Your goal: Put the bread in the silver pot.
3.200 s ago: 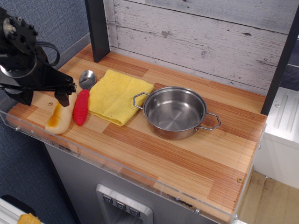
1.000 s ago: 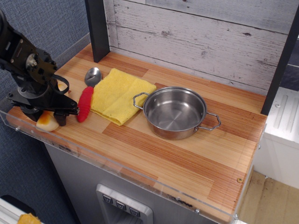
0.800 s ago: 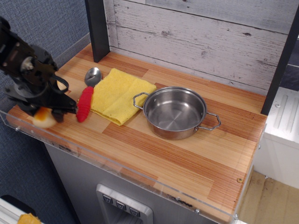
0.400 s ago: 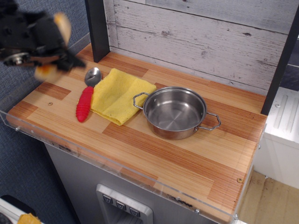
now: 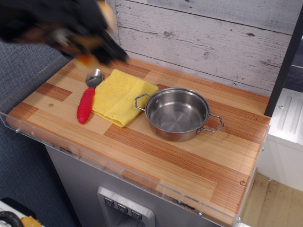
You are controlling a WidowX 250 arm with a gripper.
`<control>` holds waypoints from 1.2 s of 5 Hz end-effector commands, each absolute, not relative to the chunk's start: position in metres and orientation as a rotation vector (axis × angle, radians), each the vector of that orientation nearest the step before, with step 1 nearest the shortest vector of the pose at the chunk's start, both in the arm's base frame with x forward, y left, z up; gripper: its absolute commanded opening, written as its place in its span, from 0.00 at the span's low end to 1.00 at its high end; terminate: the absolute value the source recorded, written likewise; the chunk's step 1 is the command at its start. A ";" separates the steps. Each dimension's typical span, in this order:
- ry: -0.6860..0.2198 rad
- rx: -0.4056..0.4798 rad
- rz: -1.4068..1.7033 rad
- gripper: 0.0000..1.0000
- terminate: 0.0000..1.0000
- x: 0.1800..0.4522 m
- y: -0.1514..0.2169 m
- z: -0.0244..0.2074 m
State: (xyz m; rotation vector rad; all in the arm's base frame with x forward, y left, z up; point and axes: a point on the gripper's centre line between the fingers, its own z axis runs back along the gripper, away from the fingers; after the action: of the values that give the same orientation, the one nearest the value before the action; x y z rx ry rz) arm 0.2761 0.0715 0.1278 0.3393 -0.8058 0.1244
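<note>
A: The pincer point(image 5: 92, 45) is high over the back left of the surface point(image 5: 189, 156), a dark smear, heavily motion-blurred!

B: And the bread point(image 5: 106, 14)?

A: Cream and orange patches show either side of the pincer, clear of the surface, so it looks clamped on the bread. How wide the jaws stand is lost in the blur.

B: The silver pot point(image 5: 177, 114)?

A: Upright mid-surface, nothing inside, well to the right of the arm. Its left handle is just beside the yellow cloth point(image 5: 120, 97); a red-handled spoon point(image 5: 85, 100) lies along the cloth's left edge.
</note>
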 end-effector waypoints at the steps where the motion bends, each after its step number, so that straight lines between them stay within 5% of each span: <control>1: -0.778 0.266 0.009 0.00 0.00 0.280 0.039 0.107; 3: -0.745 0.220 -0.121 0.00 0.00 0.290 0.025 0.087; 6: -0.783 0.187 -0.303 0.00 0.00 0.300 0.012 0.087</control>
State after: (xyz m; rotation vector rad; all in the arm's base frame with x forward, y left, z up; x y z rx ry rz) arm 0.3106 0.0085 0.0798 0.1767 -0.7528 -0.3123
